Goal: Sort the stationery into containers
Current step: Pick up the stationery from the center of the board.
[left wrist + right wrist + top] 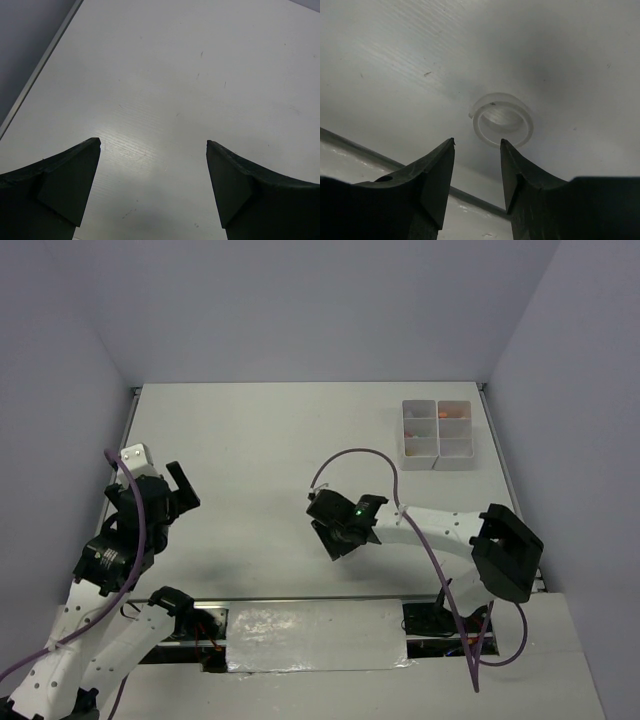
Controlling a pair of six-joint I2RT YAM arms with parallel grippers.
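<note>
At the near edge of the counter (260,440), a silvery patch (315,635) lies between the two arm bases.

The left hand (183,490) hovers over the near-left part of the counter. It is fully released, its two dark fingers (75,180) spread wide. The left wrist view shows only bare white surface between and beyond them, and nothing is in its grasp.

The right arm reaches in from the near-right corner toward the middle. A purple cable (370,455) loops above it and a small green light (358,510) glows on its wrist. The right hand (477,142) is low over the counter, its fingers partly apart with nothing between them, so it is released and not grasping.

Just beyond its fingertips, the clear tape ring (476,120) lies flat on the counter with its hole facing up. It sits a little toward the right finger and is untouched. A short loose tail sticks out on the ring's left side. In the top view the hand hides the ring.

Well apart from both hands, at the far right of the counter, stand the containers (437,440). They are two white trays joined side by side, six compartments in all. Orange bits (453,410) show in the far compartments of the right tray. The other contents are too small to make out.
</note>
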